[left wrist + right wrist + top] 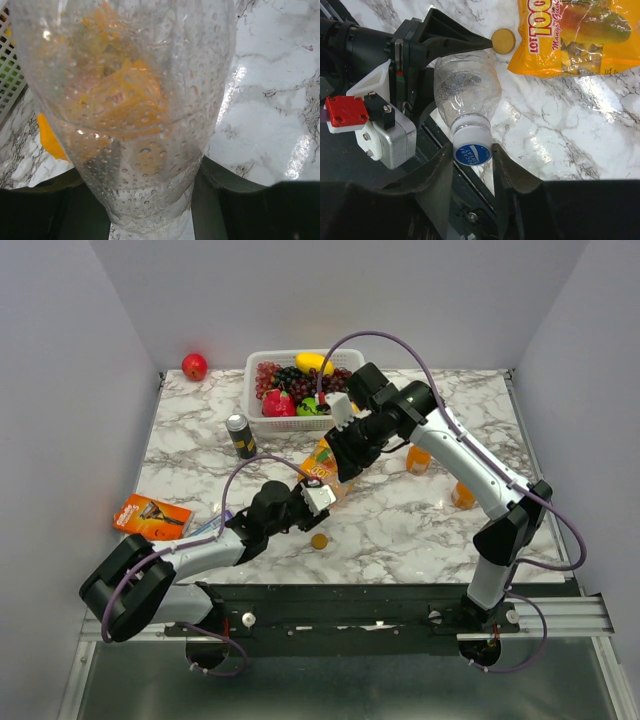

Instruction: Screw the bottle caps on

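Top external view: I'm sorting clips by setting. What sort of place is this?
Probably a lab test booth, not a home: plain grey walls box in a marble-patterned table, both arms are bolted to a metal rail, and a white basket holds fruit.

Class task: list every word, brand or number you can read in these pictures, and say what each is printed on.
"POCARI SWEAT": on the white cap of the clear bottle.
"LOT 100": on the orange packet, partly cut by the picture's edge.
"Mango", then a word I cannot make out: same packet.
Too small to read: print on the orange box and the dark can.
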